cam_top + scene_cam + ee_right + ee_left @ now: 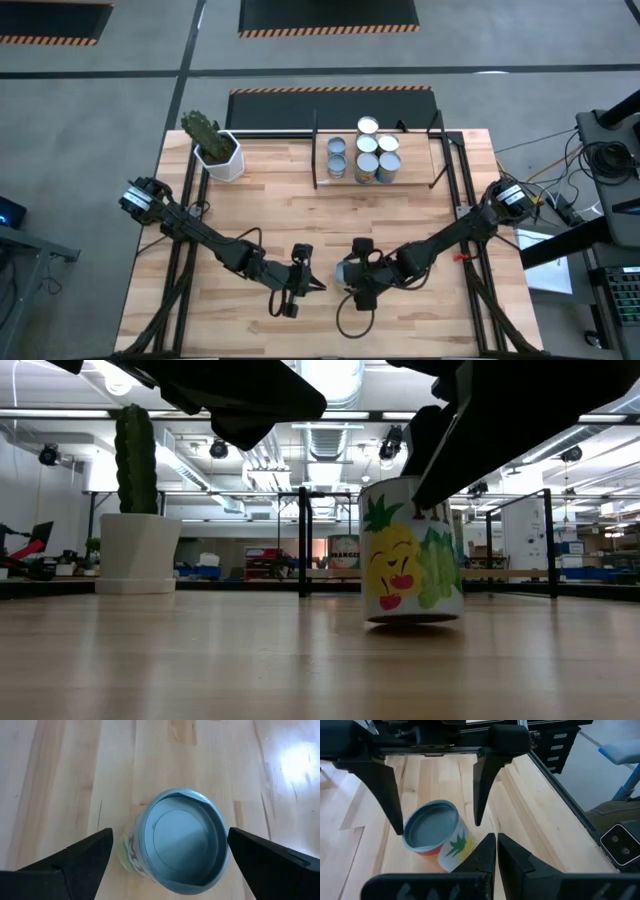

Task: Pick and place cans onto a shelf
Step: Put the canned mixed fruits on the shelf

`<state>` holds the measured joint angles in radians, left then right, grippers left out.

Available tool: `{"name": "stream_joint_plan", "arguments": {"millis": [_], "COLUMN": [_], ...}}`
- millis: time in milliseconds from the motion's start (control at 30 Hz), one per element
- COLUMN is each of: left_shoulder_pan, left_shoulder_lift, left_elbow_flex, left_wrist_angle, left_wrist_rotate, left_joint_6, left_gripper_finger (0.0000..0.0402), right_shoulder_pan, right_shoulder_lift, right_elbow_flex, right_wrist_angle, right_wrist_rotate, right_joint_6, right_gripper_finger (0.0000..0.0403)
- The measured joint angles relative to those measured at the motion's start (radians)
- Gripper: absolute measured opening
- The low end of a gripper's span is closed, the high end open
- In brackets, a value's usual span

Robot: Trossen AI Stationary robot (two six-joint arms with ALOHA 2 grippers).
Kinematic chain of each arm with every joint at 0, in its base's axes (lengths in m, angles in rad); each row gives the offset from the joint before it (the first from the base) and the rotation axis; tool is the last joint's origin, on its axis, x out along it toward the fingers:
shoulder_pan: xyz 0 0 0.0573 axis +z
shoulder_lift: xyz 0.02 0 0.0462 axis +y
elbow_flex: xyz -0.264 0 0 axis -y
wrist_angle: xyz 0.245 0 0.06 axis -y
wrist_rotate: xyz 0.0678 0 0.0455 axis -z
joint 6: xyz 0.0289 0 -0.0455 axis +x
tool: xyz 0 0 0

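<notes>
Can (pixel 182 840) upright near the table's front middle, long axis vertical, blue-grey top up, pineapple label facing the low camera.
My right gripper (pixel 167 857) is spread wide, a finger either side, not touching; my left gripper (pixel 496 852), closed, waits just beside. Light-wood table (pixel 270 215); shelf (pixel 415 165) at back holds more cans; workshop room behind.

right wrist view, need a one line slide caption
Open right gripper poised above an upright fruit-label can on the wooden tabletop, fingers either side.

Right tool (pixel 167 857) wide open, pointing down; left tool (pixel 496 851) closed, apparently idle at table's front.
</notes>
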<state>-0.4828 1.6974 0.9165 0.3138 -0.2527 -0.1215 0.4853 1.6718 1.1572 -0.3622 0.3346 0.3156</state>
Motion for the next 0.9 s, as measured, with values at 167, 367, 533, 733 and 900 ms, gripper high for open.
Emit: {"name": "stream_joint_plan", "arguments": {"millis": [167, 367, 533, 733, 900], "left_shoulder_pan": [0.0, 0.0, 0.0, 0.0, 0.0], "left_shoulder_lift": [0.0, 0.0, 0.0, 0.0, 0.0], "left_elbow_flex": [0.0, 0.0, 0.0, 0.0, 0.0], "left_wrist_angle": [0.0, 0.0, 0.0, 0.0, 0.0], "left_wrist_rotate": [0.0, 0.0, 0.0, 0.0, 0.0], "left_joint_6": [0.003, 0.004, 0.004, 0.005, 0.007], "left_gripper_finger": [0.0, 0.0, 0.0, 0.0, 0.0], "right_shoulder_pan": [0.0, 0.001, 0.001, 0.001, 0.001], "right_shoulder_lift": [-0.001, -0.002, -0.003, 0.014, 0.033], "right_elbow_flex": [0.0, 0.016, 0.03, 0.014, 0.01], "right_wrist_angle": [-0.002, -0.025, -0.053, -0.05, -0.034], "right_wrist_rotate": [-0.005, -0.005, -0.013, -0.056, -0.052], "right_joint_6": [-0.009, -0.01, 0.01, 0.039, 0.031], "right_gripper_finger": [0.0384, 0.0384, 0.0384, 0.0384, 0.0381]}}
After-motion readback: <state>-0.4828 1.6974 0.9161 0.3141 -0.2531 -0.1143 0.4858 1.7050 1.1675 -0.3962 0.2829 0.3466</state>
